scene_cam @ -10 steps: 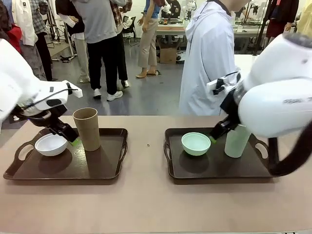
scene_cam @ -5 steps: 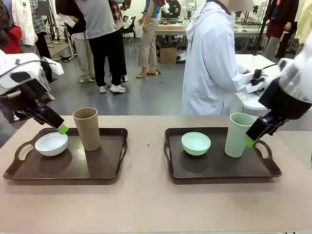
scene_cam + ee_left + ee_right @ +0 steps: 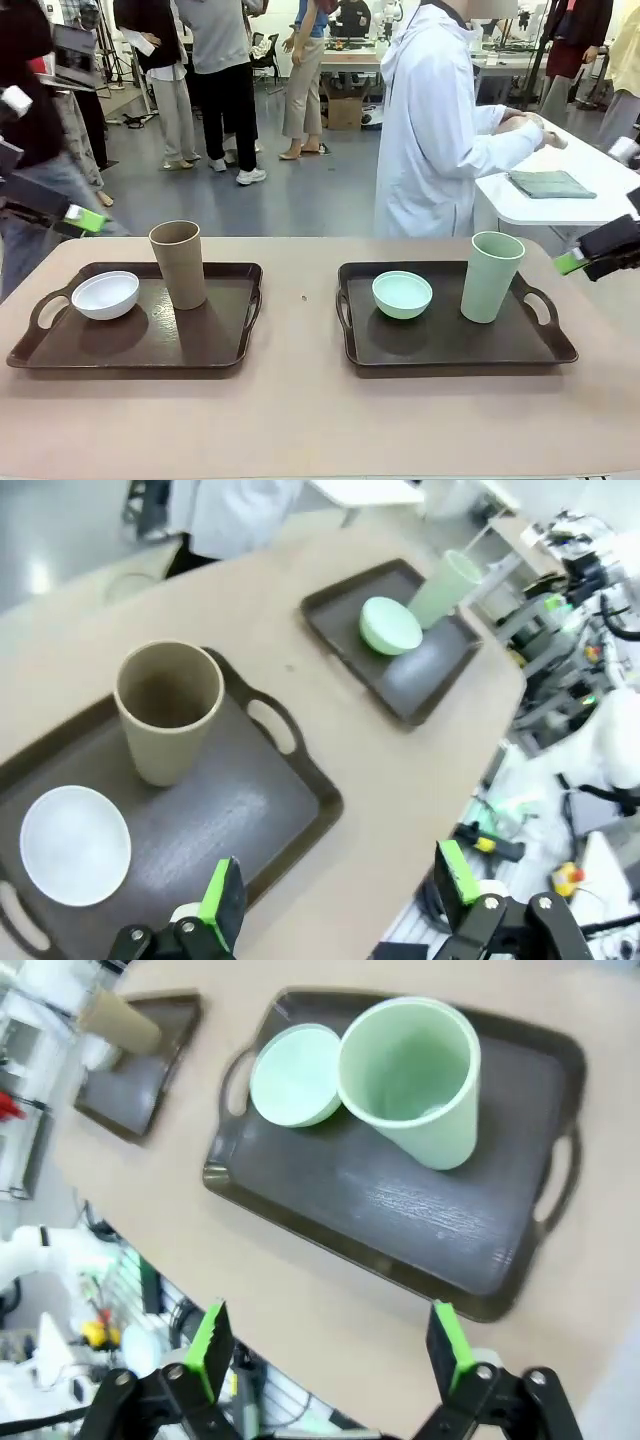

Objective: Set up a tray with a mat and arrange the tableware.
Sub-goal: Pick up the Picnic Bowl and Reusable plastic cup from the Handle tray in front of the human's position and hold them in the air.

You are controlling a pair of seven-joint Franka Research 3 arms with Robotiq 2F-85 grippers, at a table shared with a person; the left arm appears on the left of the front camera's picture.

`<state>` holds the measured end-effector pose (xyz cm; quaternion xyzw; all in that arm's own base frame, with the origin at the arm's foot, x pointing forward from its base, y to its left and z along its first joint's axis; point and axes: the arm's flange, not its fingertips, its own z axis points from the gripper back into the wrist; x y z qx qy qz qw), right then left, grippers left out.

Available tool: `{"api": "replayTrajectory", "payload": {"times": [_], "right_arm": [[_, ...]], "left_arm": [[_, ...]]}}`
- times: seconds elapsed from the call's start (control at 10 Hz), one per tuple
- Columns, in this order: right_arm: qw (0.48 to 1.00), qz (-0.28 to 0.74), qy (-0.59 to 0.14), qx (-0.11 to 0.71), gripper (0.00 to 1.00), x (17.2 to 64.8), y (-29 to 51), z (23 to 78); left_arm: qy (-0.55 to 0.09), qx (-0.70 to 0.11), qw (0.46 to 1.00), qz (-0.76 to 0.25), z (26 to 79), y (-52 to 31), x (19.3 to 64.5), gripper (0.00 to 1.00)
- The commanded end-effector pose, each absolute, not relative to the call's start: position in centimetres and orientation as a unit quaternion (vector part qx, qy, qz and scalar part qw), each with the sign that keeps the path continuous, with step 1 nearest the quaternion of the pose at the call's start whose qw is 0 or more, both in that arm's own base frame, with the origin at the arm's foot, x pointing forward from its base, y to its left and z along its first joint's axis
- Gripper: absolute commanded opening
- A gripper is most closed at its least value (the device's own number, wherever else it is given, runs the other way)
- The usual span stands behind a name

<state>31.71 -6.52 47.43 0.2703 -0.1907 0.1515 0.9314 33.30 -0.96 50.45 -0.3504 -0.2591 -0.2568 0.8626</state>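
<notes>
Now | left end effector apart, looking into brown cup | right end effector apart, empty

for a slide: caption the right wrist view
Open right end effector facing tray with pale green cup and mint bowl

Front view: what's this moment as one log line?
left tray: white bowl, brown cup | right tray: mint bowl, pale green cup | left tool: open, empty | right tool: open, empty

left bowl left of left cup on left tray, right bowl, right cup on right tray
</notes>
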Motion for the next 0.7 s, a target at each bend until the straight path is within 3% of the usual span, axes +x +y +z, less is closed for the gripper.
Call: {"api": "replayTrajectory", "payload": {"times": [0.0, 0.6], "right_arm": [[0.920, 0.113, -0.200, 0.316, 1.00, 29.0, -8.8, 44.3], [0.908, 0.018, -0.206, 0.364, 1.00, 25.7, -16.0, 40.9]], "left_arm": [[-0.228, -0.417, 0.851, -0.224, 46.9, 3.6, 31.2, 1.00], [-0.156, -0.436, 0.878, -0.119, 42.3, 9.6, 31.4, 1.00]]}}
